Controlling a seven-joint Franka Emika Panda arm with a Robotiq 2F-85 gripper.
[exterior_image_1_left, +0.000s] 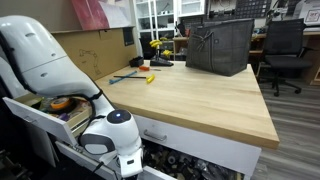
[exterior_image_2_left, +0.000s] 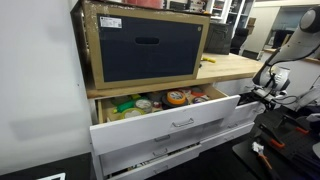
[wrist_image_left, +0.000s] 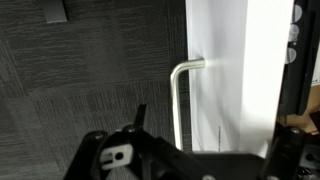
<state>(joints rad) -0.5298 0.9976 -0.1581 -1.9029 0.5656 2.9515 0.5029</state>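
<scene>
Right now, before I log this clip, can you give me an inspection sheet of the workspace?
Surface: light wooden top.
Job's things: top drawer pulled open; metal handle on a white drawer front.
Clutter: dark bin and hand tools on top; tape roll in the drawer.
Grippers: gripper by the drawer's end; fully open.
Cables: dark cable along the arm.
Surroundings: office chair, grey carpet.
</scene>
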